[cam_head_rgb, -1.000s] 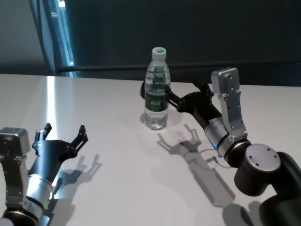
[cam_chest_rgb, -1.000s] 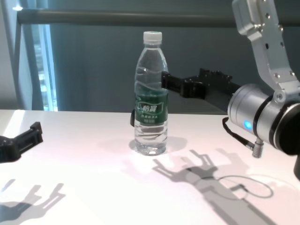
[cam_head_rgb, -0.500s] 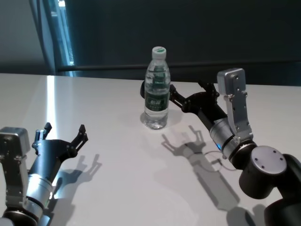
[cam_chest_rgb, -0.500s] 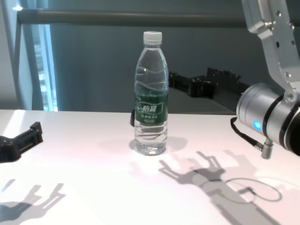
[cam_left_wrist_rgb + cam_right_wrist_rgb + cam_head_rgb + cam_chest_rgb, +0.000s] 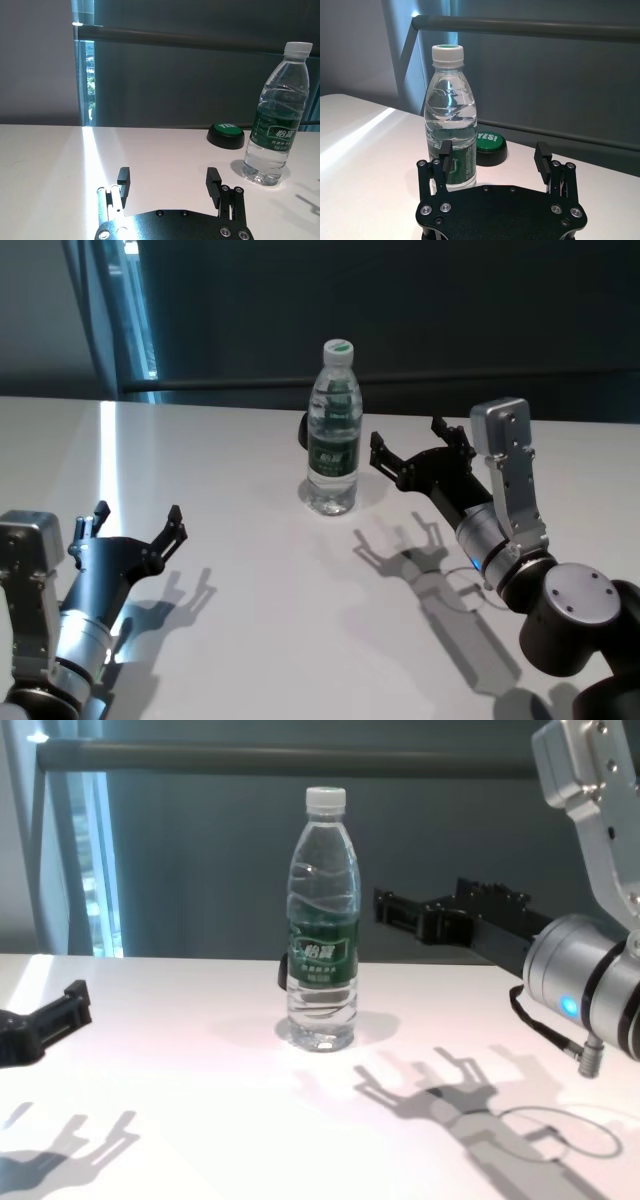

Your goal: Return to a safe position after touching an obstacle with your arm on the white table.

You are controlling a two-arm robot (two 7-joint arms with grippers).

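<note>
The tall clear plastic water bottle with white cap and green label (image 5: 333,430) stands upright mid-way across the wide white table (image 5: 250,570). The right gripper (image 5: 418,452) hovers just beside it, fingers released, apart from it. The left gripper (image 5: 132,530) hovers near the table's near-left side, fingers released.

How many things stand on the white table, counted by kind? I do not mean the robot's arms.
Water bottle: 1
Round button with green top: 1
Total: 2
</note>
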